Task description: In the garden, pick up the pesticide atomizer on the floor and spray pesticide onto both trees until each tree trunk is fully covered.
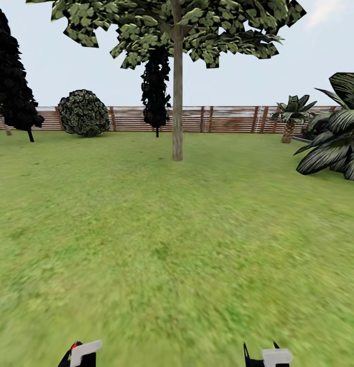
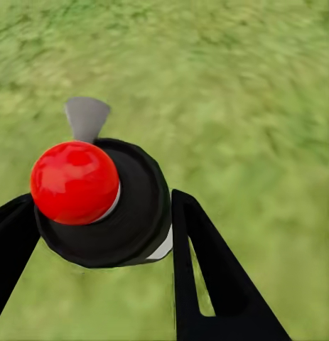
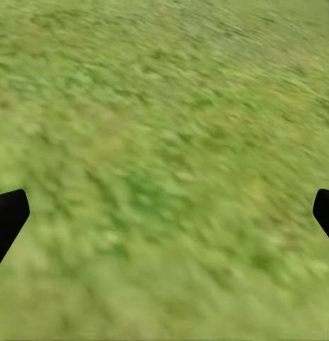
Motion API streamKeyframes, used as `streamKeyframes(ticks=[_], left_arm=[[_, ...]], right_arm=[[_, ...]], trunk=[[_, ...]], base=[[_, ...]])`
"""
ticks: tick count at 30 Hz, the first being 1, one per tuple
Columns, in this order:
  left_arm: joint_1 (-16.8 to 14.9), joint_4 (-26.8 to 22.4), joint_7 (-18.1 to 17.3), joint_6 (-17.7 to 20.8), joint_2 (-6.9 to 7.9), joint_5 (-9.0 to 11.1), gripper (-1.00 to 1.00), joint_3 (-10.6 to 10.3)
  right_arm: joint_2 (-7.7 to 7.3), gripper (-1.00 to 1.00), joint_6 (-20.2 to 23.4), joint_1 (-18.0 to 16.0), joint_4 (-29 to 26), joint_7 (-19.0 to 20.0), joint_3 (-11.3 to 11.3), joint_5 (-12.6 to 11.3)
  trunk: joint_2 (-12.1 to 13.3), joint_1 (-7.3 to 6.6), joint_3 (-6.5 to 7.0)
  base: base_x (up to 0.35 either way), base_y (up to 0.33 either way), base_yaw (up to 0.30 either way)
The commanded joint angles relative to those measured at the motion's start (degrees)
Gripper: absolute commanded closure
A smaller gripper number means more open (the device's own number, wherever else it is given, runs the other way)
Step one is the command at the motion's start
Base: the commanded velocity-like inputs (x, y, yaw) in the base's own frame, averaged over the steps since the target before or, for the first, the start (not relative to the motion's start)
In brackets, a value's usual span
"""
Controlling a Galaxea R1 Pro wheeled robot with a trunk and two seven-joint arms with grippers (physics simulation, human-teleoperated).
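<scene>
You hold the atomizer [image 2: 100,202] in your left gripper [image 2: 93,234], facing a tree across the lawn.

Nearest you, the left fingers [image 2: 207,270] pinch the atomizer's black top from both sides; its red ball sits up toward the camera and a grey nozzle pokes out beyond, over the grass [image 1: 161,244]. What the bottle holds you cannot tell, since the cap hides its body. Your right gripper [image 3: 164,213] is spread wide with nothing between the tips. Farther out, straight ahead, stands the pale trunk [image 1: 177,102] under its leafy crown. Behind it a black-leaved tree [image 1: 155,86], a round shrub [image 1: 84,113], palms [image 1: 335,127] at right, and the slat fence [image 1: 223,118].
</scene>
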Motion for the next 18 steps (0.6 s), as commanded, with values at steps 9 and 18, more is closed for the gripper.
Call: streamKeyframes(ticks=[9, 18], left_arm=[[0.0, -0.01, 0.0, 0.0, 0.0, -0.02, 1.0, -0.01], [0.0, -0.01, 0.0, 0.0, 0.0, -0.02, 1.0, -0.03]], right_arm=[[0.0, -1.0, 0.0, 0.0, 0.02, -0.01, 0.0, 0.0], [0.0, -1.0, 0.0, 0.0, 0.04, -0.01, 0.0, 0.02]], trunk=[[0.0, 0.0, 0.0], [0.0, 0.0, 0.0]], base=[[0.343, 0.0, 0.0], [0.343, 0.0, 0.0]])
